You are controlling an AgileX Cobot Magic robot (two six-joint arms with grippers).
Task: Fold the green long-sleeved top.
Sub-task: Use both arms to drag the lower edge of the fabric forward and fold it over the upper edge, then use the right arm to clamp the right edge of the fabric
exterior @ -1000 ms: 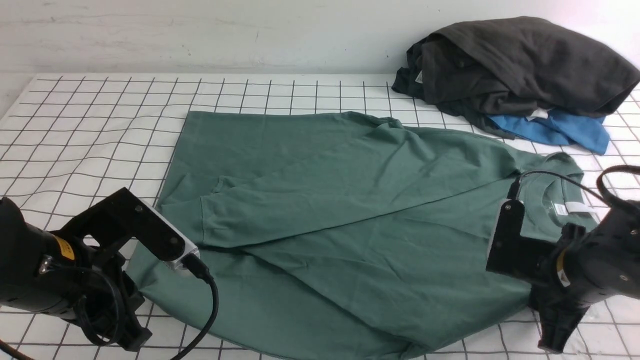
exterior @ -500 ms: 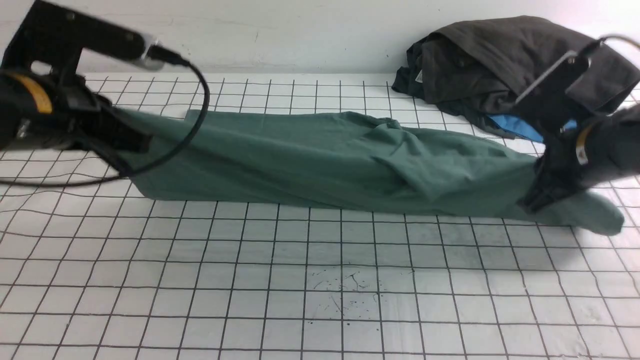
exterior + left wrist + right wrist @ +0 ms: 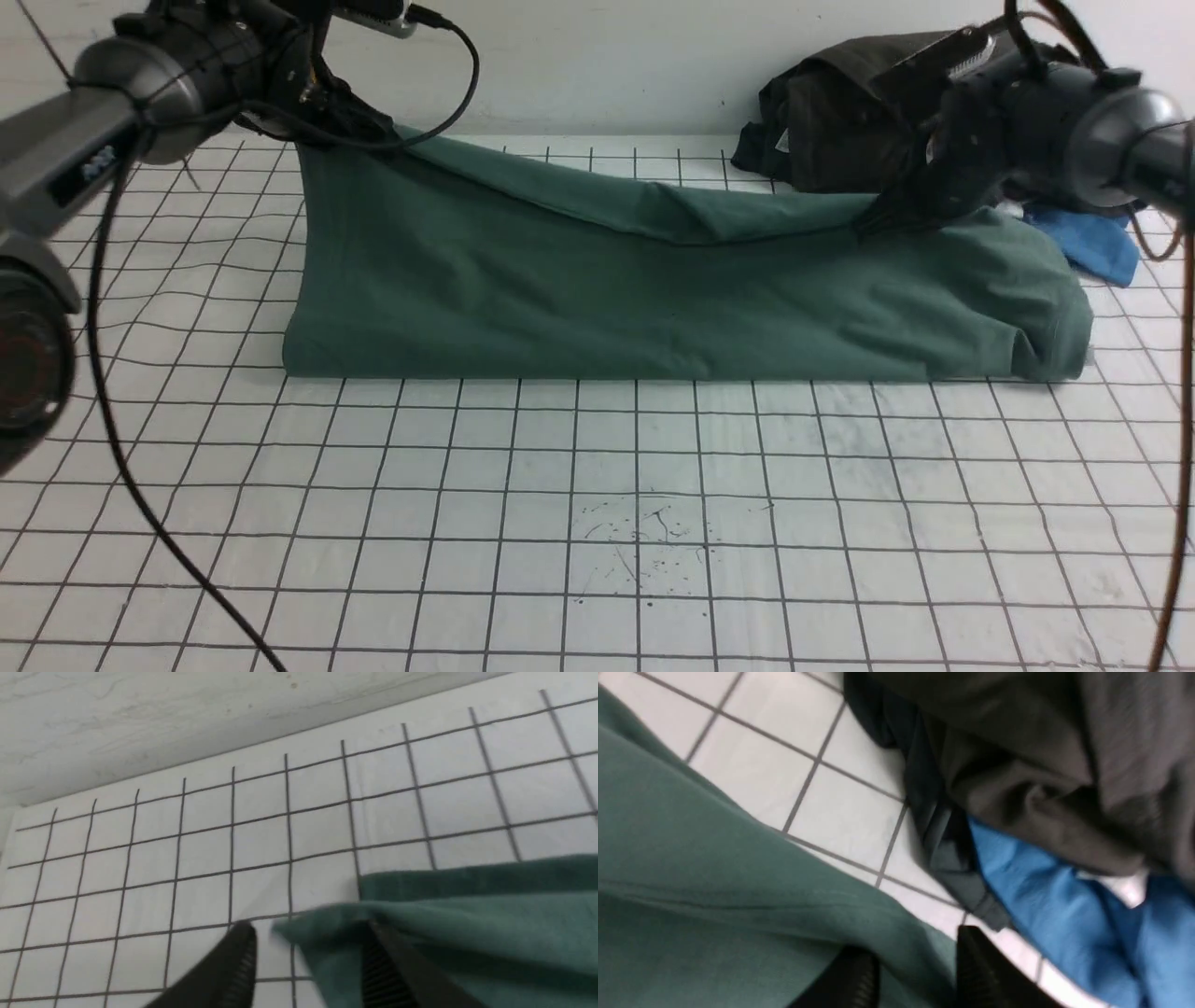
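The green long-sleeved top [image 3: 653, 299] lies across the back half of the table, folded over lengthwise, with its front fold line straight. Its upper layer still rises to both grippers. My left gripper [image 3: 359, 126] is at the top's far left corner. In the left wrist view [image 3: 308, 927] its jaws stand wide apart, with the blurred green corner [image 3: 467, 914] against one finger. My right gripper [image 3: 878, 219] is at the far right edge. In the right wrist view [image 3: 915, 945] its fingers are apart with green cloth [image 3: 691, 858] between them.
A dark charcoal garment [image 3: 840, 121] is heaped at the back right, with a bright blue garment [image 3: 1088, 243] under it, both close to my right gripper. They also show in the right wrist view [image 3: 1041, 742] [image 3: 1041, 891]. The gridded table cover [image 3: 597, 523] stretches to the front edge.
Both grippers carried the top's near edge from the front up and over to the back, folding it in half. The jaws now stand apart.
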